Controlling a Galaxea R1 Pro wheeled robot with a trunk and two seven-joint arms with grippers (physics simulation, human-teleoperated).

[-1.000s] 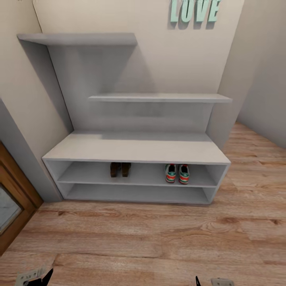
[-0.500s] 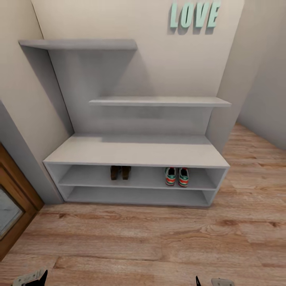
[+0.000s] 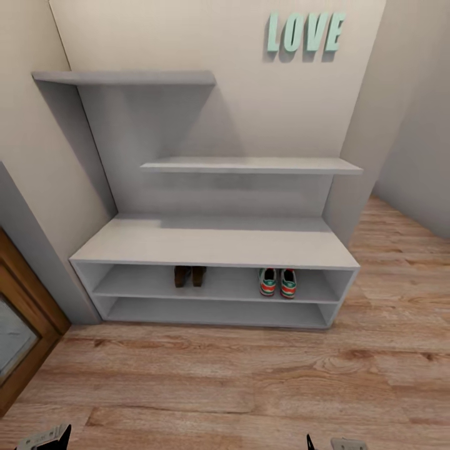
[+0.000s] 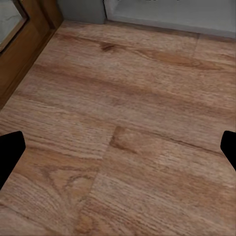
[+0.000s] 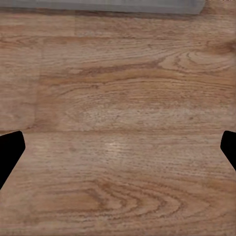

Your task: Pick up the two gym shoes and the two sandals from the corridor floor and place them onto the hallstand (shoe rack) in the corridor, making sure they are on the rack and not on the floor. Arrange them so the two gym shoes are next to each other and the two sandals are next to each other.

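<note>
The pale grey hallstand (image 3: 212, 240) stands against the wall under mint LOVE letters (image 3: 305, 31). On its upper open tier the two brown sandals (image 3: 189, 275) sit side by side left of centre. The two gym shoes (image 3: 277, 282) sit side by side further right on the same tier. The corridor floor (image 3: 250, 375) in front holds no shoes. My left gripper (image 4: 120, 147) and right gripper (image 5: 120, 147) both hang open over bare planks, well short of the rack. One black fingertip (image 3: 65, 434) of the left and one fingertip (image 3: 309, 442) of the right peek in at the head view's lower edge.
A wood-framed door (image 3: 19, 331) with a glass pane stands at the left beside the rack. The lower tier (image 3: 212, 310) and both upper shelves (image 3: 250, 165) are bare. The corridor floor runs on past the rack's right end (image 3: 400, 250).
The whole head picture has shifted: the rack sits slightly lower and smaller, so the camera moved. Shoes and sandals stay in place on the tier.
</note>
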